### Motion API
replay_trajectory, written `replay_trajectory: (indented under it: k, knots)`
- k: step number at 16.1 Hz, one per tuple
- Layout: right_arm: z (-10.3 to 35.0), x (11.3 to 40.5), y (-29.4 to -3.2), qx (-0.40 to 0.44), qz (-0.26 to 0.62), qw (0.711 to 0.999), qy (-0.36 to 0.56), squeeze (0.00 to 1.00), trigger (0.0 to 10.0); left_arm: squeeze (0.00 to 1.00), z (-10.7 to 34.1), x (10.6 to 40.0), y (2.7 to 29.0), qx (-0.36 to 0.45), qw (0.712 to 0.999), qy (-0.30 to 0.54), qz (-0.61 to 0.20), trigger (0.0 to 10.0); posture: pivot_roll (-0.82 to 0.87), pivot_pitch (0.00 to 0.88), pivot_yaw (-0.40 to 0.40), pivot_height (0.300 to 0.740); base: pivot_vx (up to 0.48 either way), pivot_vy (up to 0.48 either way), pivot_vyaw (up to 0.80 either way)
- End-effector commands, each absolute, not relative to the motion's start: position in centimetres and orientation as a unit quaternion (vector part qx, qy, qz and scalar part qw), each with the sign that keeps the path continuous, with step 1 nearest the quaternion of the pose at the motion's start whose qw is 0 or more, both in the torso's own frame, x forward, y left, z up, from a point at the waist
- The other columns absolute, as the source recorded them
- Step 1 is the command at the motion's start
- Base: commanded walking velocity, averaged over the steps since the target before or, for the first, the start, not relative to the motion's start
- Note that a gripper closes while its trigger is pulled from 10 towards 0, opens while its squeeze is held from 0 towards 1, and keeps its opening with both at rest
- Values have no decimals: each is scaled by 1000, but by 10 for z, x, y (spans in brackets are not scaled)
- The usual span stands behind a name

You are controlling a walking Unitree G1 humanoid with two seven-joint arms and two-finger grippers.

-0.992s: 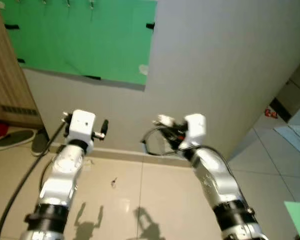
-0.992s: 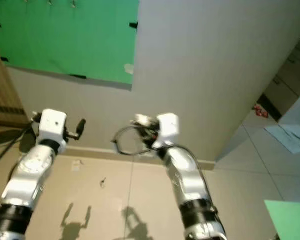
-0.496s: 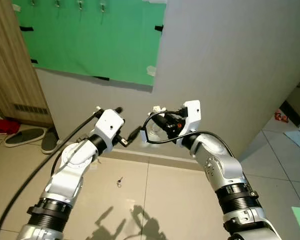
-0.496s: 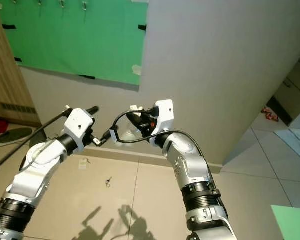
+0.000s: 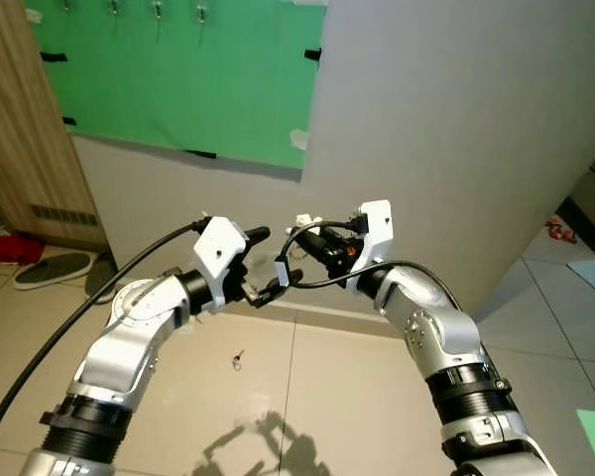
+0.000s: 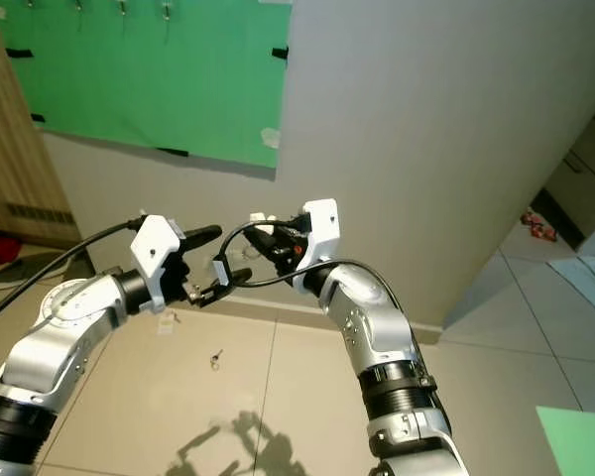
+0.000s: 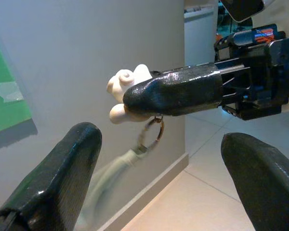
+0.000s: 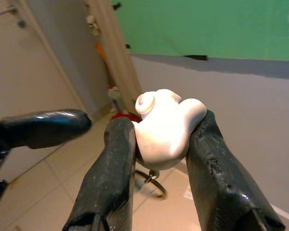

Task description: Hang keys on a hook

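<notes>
My right gripper [image 5: 312, 234] is shut on a white figure-shaped charm [image 8: 166, 127] of the keys. A metal ring [image 7: 153, 134] and a blurred key [image 7: 111, 173] dangle below it. The left gripper [image 5: 266, 264] is open, level with the hanging key, one finger [image 7: 62, 178] on each side of it and not touching. Small metal hooks [image 5: 157, 10] stick out along the top of a green board [image 5: 178, 79] on the wall, far above and to the left of both grippers.
A wooden cabinet [image 5: 20, 129] stands at the left with shoes [image 5: 50, 268] at its foot. A small metal object [image 5: 237, 358] lies on the tiled floor. A black cable [image 5: 79, 317] trails from the left arm. The grey wall [image 5: 456, 129] is close ahead.
The left arm has swung right and brought its open gripper up to the key that hangs from the right gripper. The right gripper has stayed nearly still since half a second ago.
</notes>
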State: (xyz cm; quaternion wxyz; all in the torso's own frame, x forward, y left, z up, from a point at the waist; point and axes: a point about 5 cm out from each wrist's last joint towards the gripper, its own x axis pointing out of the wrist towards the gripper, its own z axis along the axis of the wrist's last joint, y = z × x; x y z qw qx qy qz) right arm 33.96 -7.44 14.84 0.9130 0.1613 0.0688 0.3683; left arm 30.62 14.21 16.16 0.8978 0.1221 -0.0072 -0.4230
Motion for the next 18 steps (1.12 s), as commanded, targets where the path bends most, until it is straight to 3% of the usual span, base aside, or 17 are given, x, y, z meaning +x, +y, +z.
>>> replay_trajectory:
  k: [1,14,16,18]
  knots:
    - [155,339,-75,156,382,909,60,0,0,0,164,306,141,117,896,-19,-428,10000,38,0,-88,740,0,0,0]
    - [162,327,-69,184,450,870,75,0,0,0,158,296,141,109,869,4,-483,10000,45,0,-86,740,0,0,0]
    - [163,327,-71,182,447,873,73,0,0,0,167,304,148,108,889,-21,-445,10000,45,0,-87,740,0,0,0]
    - [161,328,-73,177,443,876,75,0,0,0,187,324,161,88,932,-76,-344,10000,46,0,-87,740,0,0,0]
